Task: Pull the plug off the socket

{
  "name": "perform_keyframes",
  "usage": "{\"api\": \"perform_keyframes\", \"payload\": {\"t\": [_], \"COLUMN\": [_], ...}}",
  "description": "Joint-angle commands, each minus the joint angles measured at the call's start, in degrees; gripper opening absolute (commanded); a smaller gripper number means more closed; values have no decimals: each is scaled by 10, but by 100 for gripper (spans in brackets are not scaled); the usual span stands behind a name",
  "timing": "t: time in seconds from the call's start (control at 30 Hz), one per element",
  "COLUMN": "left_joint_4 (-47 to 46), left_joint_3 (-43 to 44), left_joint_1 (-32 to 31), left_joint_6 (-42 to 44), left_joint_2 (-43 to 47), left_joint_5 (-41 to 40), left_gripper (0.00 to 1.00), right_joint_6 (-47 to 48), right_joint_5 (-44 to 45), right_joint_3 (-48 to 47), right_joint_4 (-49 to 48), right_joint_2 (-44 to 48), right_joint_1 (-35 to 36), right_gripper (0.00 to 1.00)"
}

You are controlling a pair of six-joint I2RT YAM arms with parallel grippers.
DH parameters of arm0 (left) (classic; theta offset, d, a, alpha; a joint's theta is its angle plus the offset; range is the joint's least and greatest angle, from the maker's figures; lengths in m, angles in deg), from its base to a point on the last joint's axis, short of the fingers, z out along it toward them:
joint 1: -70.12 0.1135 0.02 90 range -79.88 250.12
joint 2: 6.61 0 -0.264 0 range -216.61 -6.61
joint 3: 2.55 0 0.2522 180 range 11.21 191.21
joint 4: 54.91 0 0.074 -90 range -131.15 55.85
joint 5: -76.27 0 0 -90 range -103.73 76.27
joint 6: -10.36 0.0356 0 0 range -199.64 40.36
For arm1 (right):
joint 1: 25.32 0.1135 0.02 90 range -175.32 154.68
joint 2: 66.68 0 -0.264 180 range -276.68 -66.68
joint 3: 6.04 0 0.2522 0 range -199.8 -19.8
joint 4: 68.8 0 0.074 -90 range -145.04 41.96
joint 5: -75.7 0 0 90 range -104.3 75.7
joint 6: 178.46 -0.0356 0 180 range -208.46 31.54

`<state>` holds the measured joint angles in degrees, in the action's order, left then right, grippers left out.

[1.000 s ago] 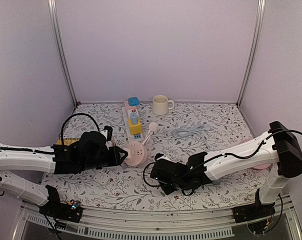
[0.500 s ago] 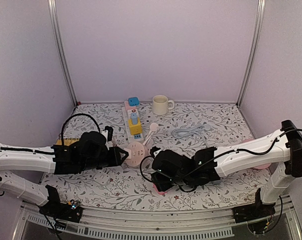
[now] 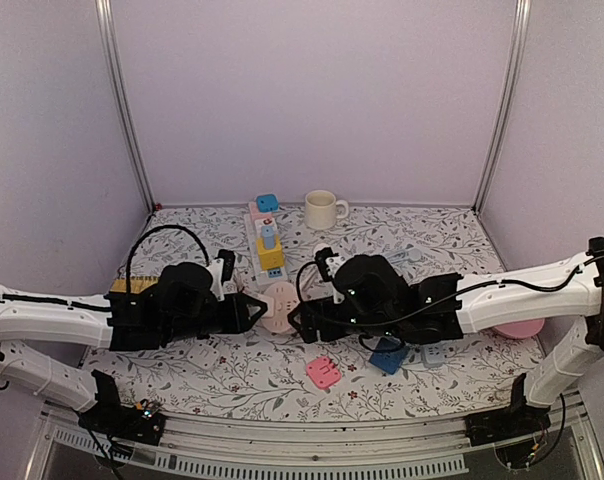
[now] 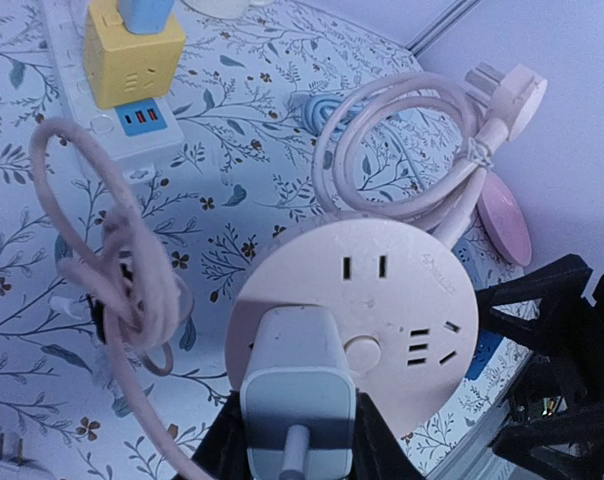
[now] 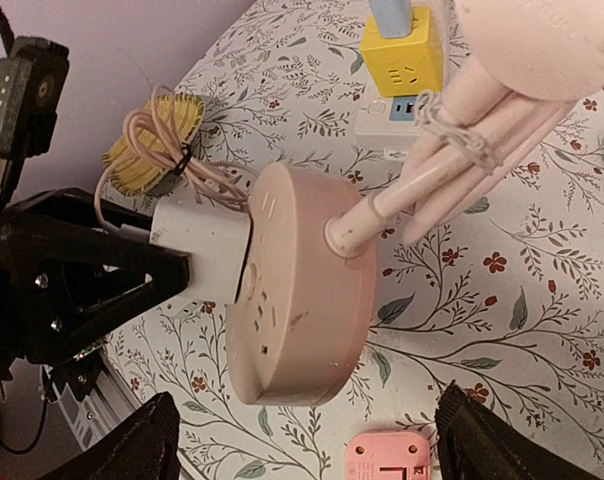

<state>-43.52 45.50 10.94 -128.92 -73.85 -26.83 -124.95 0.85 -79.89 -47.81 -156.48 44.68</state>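
Observation:
The round pink socket (image 3: 279,305) hangs tilted in the air above the table, its face (image 4: 382,290) turned to my left gripper. A white plug (image 4: 300,385) sits in that face, and my left gripper (image 3: 250,312) is shut on it. In the right wrist view the plug (image 5: 197,250) shows between the black left fingers (image 5: 102,275) and the socket (image 5: 302,290). My right gripper (image 3: 300,322) is open right beside the socket's back, its fingertips (image 5: 147,440) spread wider than the socket with nothing between them.
A small pink plug (image 3: 323,372) lies on the table below the socket, a blue one (image 3: 387,355) to its right. A power strip (image 3: 254,235) carrying a yellow cube (image 3: 270,255) and a mug (image 3: 323,209) stand at the back. The socket's pink cable (image 4: 382,150) loops behind it.
My right gripper has opened, let the small pink plug drop onto the table, and swung up to the socket. The left gripper has kept its grip on the white plug.

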Motion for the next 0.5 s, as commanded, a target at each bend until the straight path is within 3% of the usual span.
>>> {"api": "perform_keyframes", "payload": {"t": [0.0,0.2,0.47], "left_joint_4": [-95,-119,-143], "left_joint_3": [9,14,24], "left_joint_1": [-17,-30,-42], "left_joint_6": [25,45,49], "left_joint_2": [7,7,-10], "left_joint_5": [8,18,25], "left_gripper": [0,0,0], "right_joint_6": [-45,-74,-83], "right_joint_5": [-37,-79,-86], "right_joint_3": [43,70,71], "right_joint_4": [-95,-154,-171], "right_joint_2": [30,38,30], "right_joint_1": [-27,-50,-51], "right_gripper": [89,84,65]}}
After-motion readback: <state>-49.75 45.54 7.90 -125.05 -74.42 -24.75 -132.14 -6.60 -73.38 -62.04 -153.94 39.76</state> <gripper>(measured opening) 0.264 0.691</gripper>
